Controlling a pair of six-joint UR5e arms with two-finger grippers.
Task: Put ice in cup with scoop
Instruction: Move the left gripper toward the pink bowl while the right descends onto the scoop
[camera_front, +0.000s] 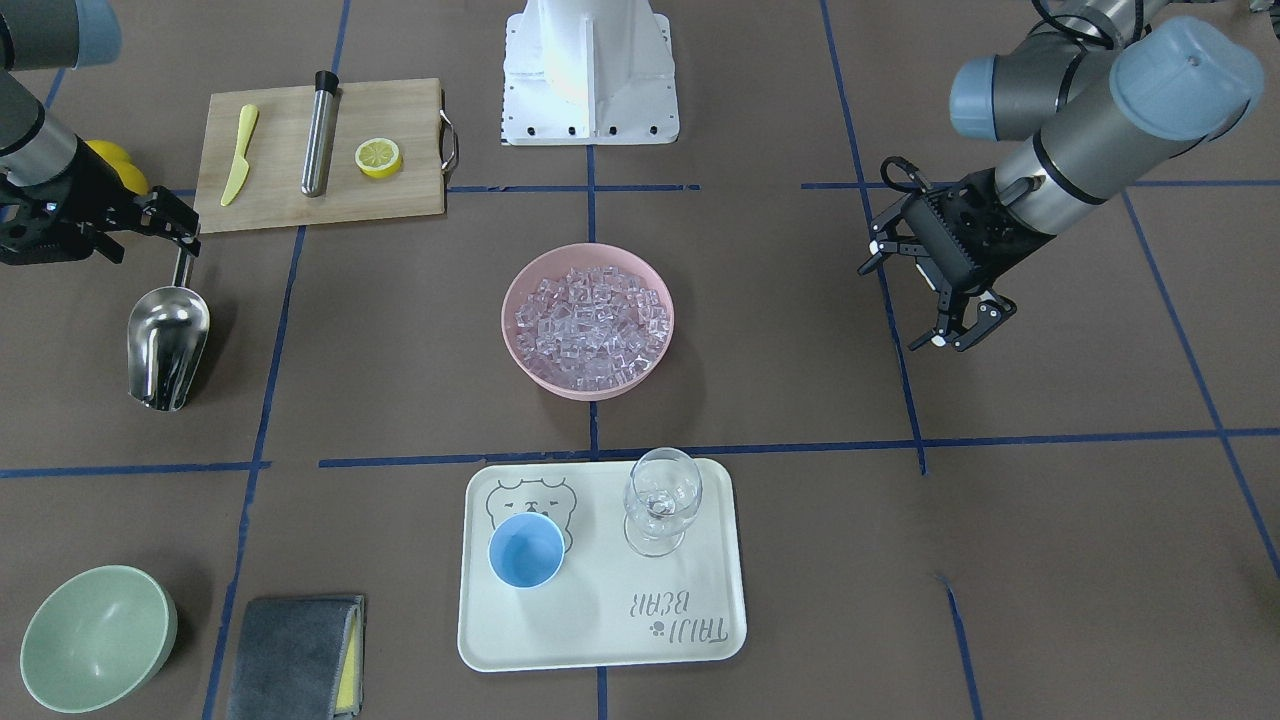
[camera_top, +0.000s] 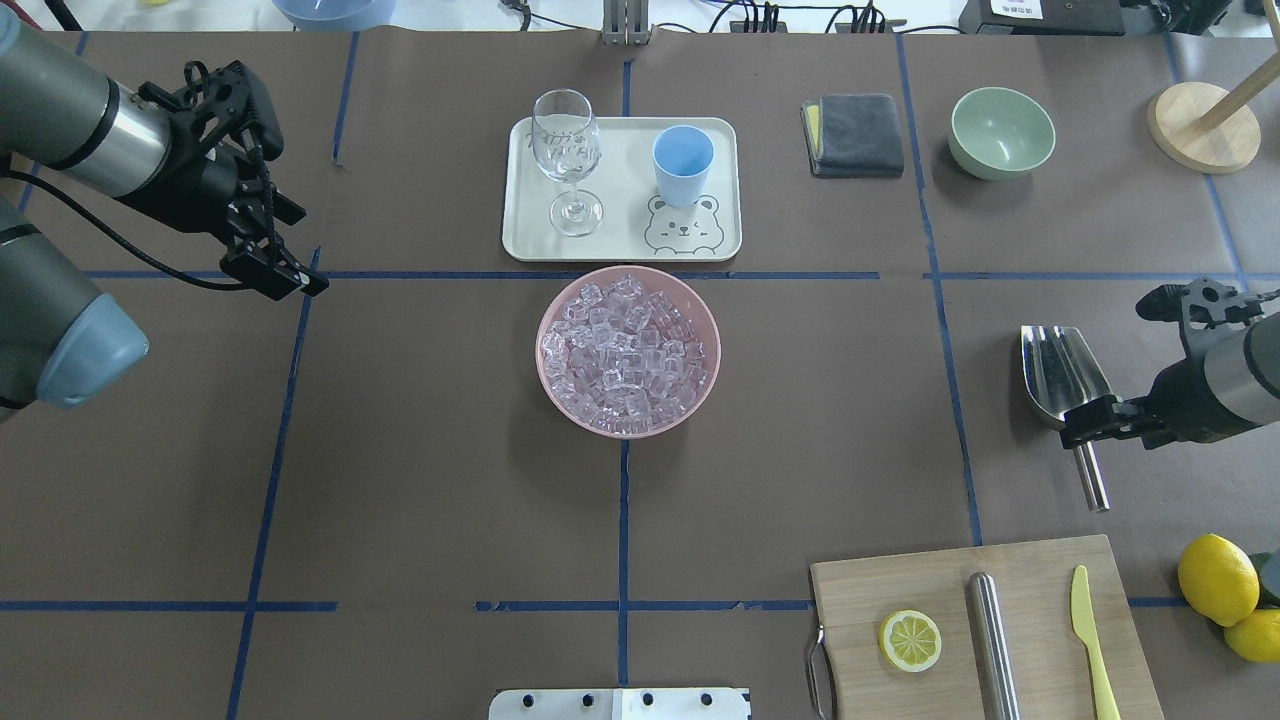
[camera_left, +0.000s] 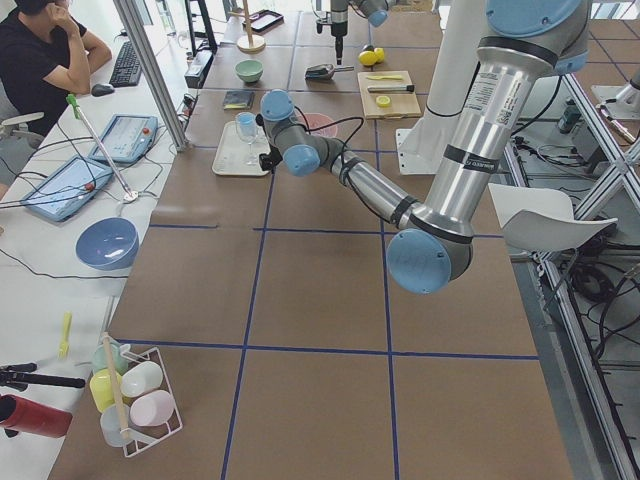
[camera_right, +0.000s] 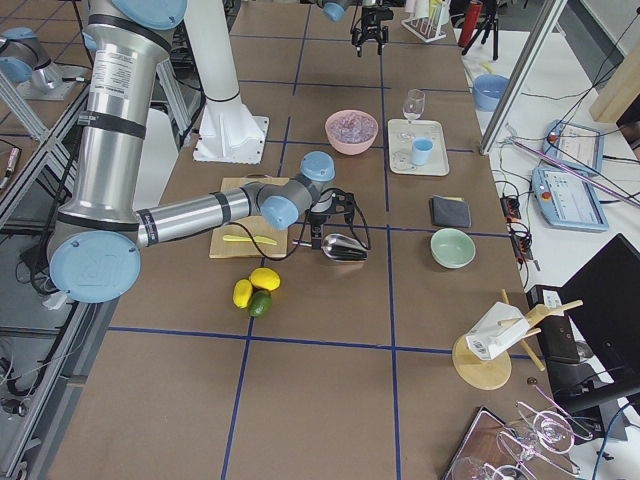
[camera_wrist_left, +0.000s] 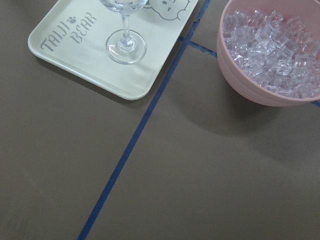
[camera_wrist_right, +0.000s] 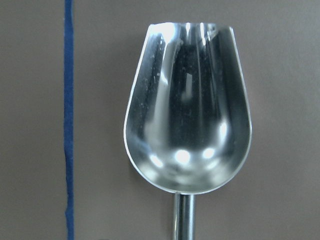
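The left claw (camera_front: 905, 300) hangs spread open above the tabletop (camera_front: 1050, 520), while the right claw (camera_top: 1085, 422) is at the handle of the scoop (camera_top: 1060, 372), grip impossible to tell.

A robotics lab: blue-taped grid table (camera_top: 420, 480), aluminium frame post (camera_left: 152, 75), an operator (camera_left: 40, 60) beside keyboard (camera_left: 127, 62) and tablet (camera_left: 125, 138).

Scoop (camera_wrist_right: 187, 115): polished steel, mirror-bright, smooth. Ice (camera_top: 625, 355): clear, glassy. Bowl (camera_wrist_left: 250, 85): pink, matt, plastic by appearance. Cup (camera_front: 525, 550): light blue, smooth. Tray (camera_front: 600, 620): cream, matt. Board (camera_front: 280, 190): pale wood, grain visible. Cloth (camera_front: 295, 655): grey, napped. Surface (camera_top: 420, 450): brown, matt, paper-like.
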